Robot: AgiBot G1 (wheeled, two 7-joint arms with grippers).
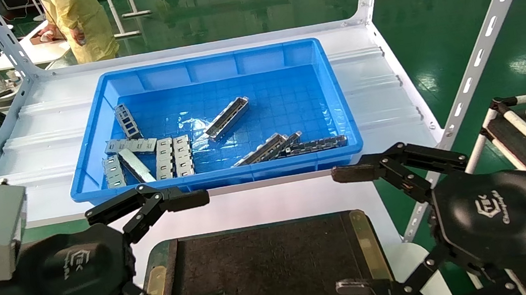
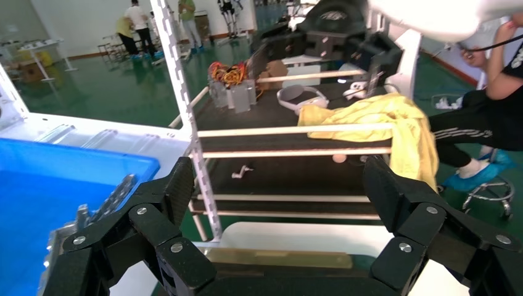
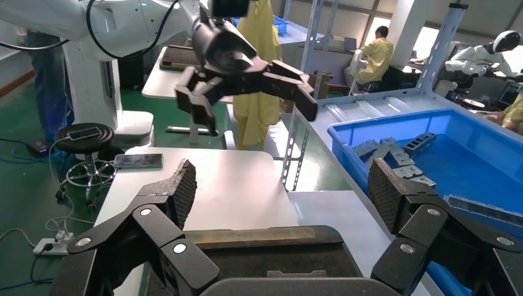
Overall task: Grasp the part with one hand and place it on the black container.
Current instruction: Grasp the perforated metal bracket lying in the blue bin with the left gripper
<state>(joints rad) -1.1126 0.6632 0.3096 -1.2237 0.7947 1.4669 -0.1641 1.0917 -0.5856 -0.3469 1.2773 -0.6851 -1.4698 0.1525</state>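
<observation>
A long grey channel-shaped part [image 1: 227,118] lies at an angle in the middle of the blue bin [image 1: 89,140]. Two more such bars [image 1: 267,149] lie near the bin's front wall. The black container [image 1: 269,268], a flat felt tray with brass strips [image 1: 370,245], sits bare in front of the bin. My left gripper [image 1: 187,264] hovers open and empty over the tray's left edge. My right gripper [image 1: 345,230] hovers open and empty over its right edge. The tray also shows below the left gripper [image 2: 280,185] and the right gripper [image 3: 280,191] in the wrist views.
Several short flat slotted plates [image 1: 162,155] lie at the bin's left front. A dark chain-like strip [image 1: 316,145] lies along its front right wall. White slotted rack posts [image 1: 483,42] stand at the shelf corners. A cart [image 1: 510,130] stands to the right.
</observation>
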